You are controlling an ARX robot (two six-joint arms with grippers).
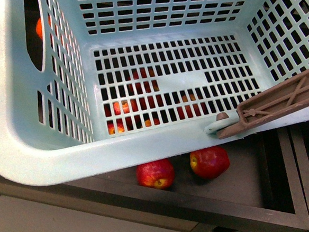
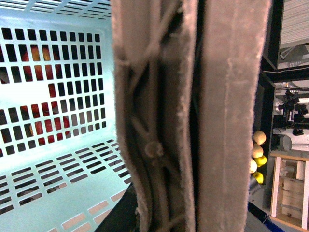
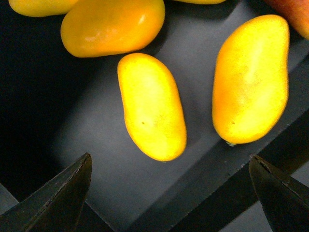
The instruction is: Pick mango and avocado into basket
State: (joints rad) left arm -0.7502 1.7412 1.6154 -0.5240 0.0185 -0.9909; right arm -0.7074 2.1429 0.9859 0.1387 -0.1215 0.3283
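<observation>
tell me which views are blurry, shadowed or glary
Front view: sharp, evenly lit, the basket filling it. Left wrist view: the brown handle is close and soft, blocking the middle. Right wrist view: the mango shows mild sheen; dark shadow swallows the tray beside it.

The right gripper (image 3: pixel 170 156) stands wide open; its two dark, pointed fingers (image 3: pixel 63 193) are spread far apart.

Two black, pointed, seemingly matte right fingertips (image 3: pixel 63 198)

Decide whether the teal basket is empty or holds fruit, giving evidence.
Empty: the basket floor is bare lattice; red apples lie underneath, visible through its slots.
</observation>
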